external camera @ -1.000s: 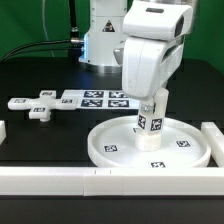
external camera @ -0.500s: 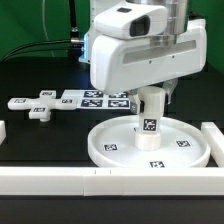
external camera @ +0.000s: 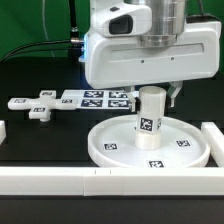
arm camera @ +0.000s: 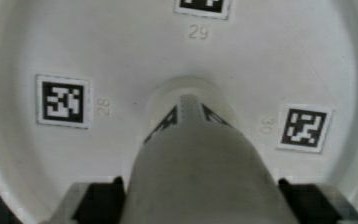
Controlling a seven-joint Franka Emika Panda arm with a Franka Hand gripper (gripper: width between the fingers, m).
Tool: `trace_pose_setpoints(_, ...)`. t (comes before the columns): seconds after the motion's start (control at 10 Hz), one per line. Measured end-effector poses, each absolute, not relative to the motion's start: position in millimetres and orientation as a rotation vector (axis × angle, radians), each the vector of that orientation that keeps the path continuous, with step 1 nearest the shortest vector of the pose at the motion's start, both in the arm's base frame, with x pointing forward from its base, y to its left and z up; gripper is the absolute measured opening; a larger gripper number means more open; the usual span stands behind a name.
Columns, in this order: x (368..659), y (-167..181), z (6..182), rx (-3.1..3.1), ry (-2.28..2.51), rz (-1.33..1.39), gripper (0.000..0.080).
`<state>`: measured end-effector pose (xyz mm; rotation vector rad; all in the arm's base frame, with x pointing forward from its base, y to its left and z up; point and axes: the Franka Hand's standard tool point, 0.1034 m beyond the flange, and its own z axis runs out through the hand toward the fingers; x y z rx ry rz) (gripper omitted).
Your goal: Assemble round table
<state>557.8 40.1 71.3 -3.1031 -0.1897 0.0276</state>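
The gripper is clamped on the white cylindrical post, with a finger pad on each side. The post stands upright on the central hub of the white disc, which lies beside the white border rail.

A robotics lab rig: the marker board lies on a black worktop; in front of it, white border rails and a post bearing printed tags; behind it, cables and green backdrop.
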Motion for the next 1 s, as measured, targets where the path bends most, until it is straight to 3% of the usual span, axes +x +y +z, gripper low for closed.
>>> trace_pose_setpoints(1.0,555.1,41.7,69.0,-2.776,1.231,0.097,0.0411)
